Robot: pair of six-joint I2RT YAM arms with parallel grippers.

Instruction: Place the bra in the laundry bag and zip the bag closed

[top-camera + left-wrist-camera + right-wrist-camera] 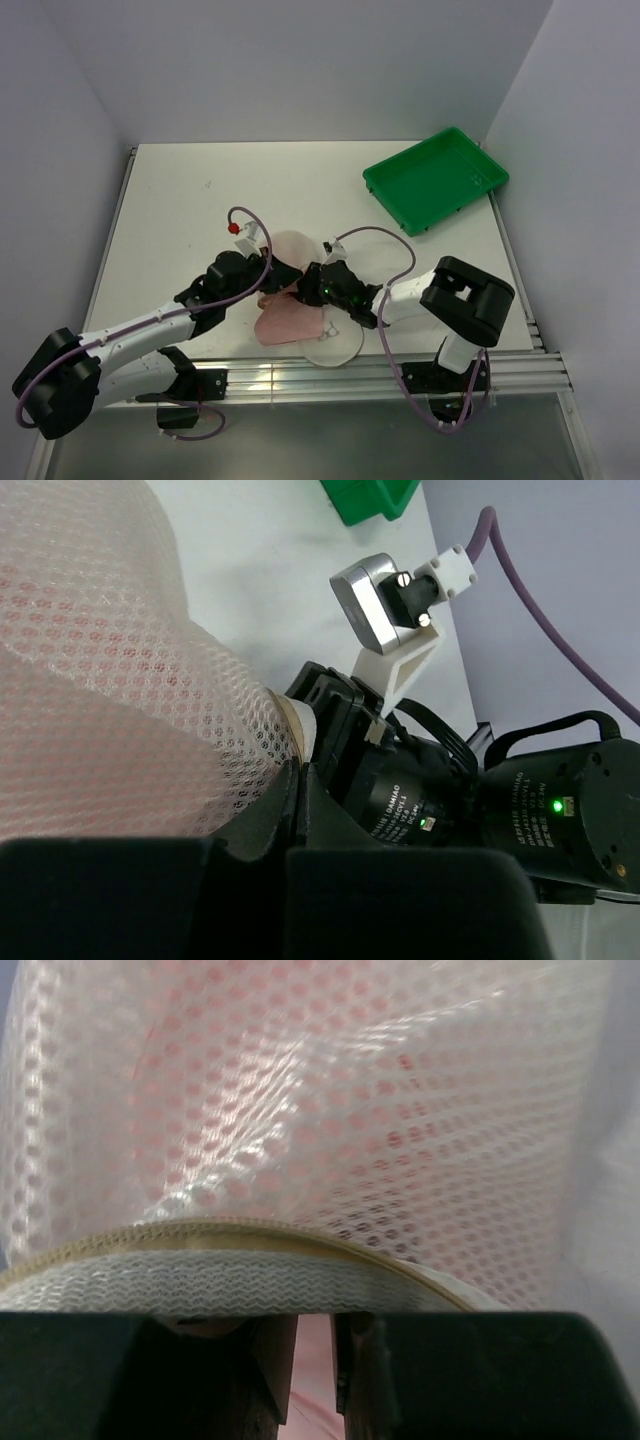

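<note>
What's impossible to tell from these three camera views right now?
- Zip pull: not found; top view, left gripper and right gripper cover the rim of the laundry bag.
- How far the bra is inside: top view, arms overlap it.
- Left gripper's jaws: left wrist view, dark, cut off below.

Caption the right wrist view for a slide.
Pink bra seen through the mesh bag, whose rim arcs just above the right pincer.
</note>
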